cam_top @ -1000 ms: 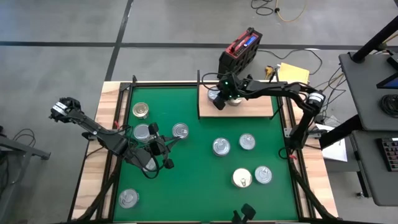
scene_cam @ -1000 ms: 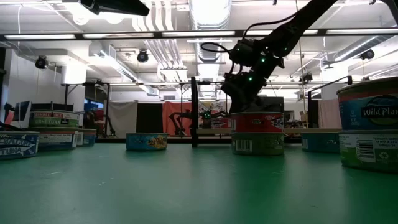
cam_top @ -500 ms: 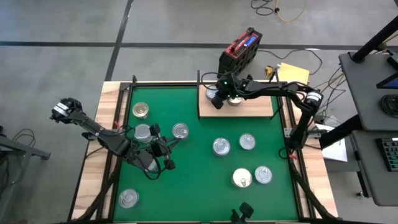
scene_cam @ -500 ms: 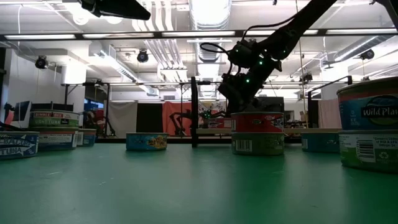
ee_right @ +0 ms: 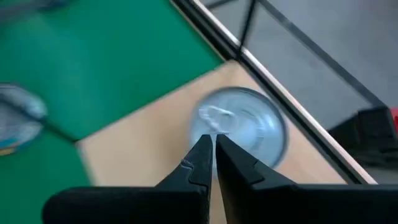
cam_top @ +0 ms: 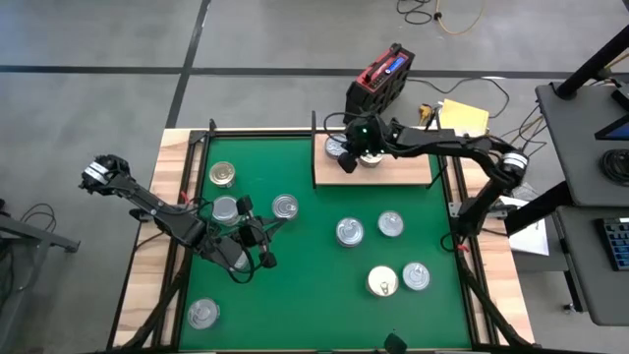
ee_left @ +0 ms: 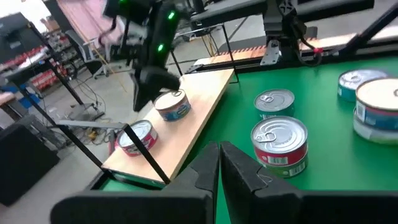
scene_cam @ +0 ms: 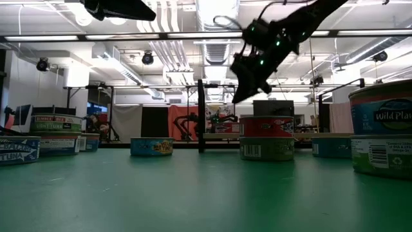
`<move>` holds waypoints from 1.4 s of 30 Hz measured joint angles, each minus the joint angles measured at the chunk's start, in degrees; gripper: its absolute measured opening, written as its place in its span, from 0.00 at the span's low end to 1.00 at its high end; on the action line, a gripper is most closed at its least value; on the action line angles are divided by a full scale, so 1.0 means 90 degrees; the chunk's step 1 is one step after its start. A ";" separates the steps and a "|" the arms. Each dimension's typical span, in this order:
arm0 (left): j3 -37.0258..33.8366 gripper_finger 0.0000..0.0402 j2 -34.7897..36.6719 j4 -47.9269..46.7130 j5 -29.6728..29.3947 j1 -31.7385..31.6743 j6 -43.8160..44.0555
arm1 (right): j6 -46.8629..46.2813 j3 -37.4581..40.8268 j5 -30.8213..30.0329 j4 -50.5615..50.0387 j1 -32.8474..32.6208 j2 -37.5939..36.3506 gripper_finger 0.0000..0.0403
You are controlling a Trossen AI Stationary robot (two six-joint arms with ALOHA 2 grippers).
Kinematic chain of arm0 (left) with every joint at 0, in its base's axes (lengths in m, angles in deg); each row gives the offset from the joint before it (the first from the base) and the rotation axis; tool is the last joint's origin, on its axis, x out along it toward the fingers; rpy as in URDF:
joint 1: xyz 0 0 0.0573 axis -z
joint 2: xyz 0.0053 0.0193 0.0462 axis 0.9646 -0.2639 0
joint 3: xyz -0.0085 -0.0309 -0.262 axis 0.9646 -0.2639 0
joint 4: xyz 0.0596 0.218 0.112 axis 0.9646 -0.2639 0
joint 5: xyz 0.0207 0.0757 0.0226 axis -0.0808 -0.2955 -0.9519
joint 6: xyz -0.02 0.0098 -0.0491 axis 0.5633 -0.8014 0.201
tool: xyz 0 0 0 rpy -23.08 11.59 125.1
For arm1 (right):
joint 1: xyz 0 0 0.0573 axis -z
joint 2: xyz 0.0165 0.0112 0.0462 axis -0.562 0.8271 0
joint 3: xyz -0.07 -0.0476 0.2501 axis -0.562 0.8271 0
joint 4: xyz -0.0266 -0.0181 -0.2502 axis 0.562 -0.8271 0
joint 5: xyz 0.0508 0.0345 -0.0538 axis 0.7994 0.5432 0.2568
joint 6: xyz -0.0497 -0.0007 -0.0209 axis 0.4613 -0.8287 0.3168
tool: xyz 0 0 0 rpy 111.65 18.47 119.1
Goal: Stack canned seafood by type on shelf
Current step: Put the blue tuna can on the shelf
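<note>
The shelf is a pale wooden board at the far edge of the green mat. Two cans stand on it: a blue-sided one and a red-sided one. My right gripper hangs shut above the board, its tips over a silver-lidded can. In the low view it is well up in the air. My left gripper is shut and empty. It is held above the mat's left half, pointing toward the shelf. Several more cans stand on their bases across the mat, such as these two.
More cans stand on the mat at the left, near left and near right. A red-topped can rises mid-mat in the low view. A black upright post stands at the shelf's left end.
My right gripper has risen from just above the cans on the shelf to well clear of them, staying shut. The cans have kept their places. My left arm has kept still.
</note>
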 joint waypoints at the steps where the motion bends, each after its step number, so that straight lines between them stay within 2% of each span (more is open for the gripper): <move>1: 0.0000 0.00 0.0000 -0.0004 0.0001 0.0007 0.0118 | -0.0004 0.0096 0.0001 0.0014 -0.0102 -0.0152 0.03; 6: 0.0000 0.00 0.0000 -0.0010 0.0494 0.0011 0.0546 | -0.0147 0.0700 -0.0079 0.0149 -0.0681 -0.0968 0.03; 11: 0.0000 0.00 0.0000 -0.0030 0.1131 0.0014 0.1178 | -0.0109 0.1337 -0.0616 0.0195 -0.1446 -0.1858 0.03; 15: 0.0000 0.00 0.0000 -0.0414 0.1687 0.0014 0.2136 | -0.0104 0.1631 -0.1197 0.0221 -0.2176 -0.2515 0.03; 19: 0.0037 0.00 -0.0002 -0.1195 0.2108 0.0015 0.3500 | -0.0177 0.1812 -0.1298 0.0216 -0.2833 -0.2935 0.03; 24: 0.0342 0.00 -0.0160 -0.2126 0.2459 0.0048 0.4889 | -0.0292 0.1958 -0.1343 0.0259 -0.3614 -0.2998 0.03; 28: 0.0747 0.00 -0.0486 -0.2684 0.2958 0.0142 0.5338 | -0.0463 0.2030 -0.1474 0.0338 -0.4152 -0.2809 0.03; 32: 0.1226 0.00 -0.0893 -0.3741 0.3465 0.0208 0.5902 | -0.0512 0.2057 -0.1838 0.0301 -0.4623 -0.2665 0.03; 42: 0.2334 0.00 -0.2016 -0.6216 0.4383 0.0243 0.6921 | -0.0442 0.2057 -0.1853 0.0389 -0.4688 -0.2631 0.03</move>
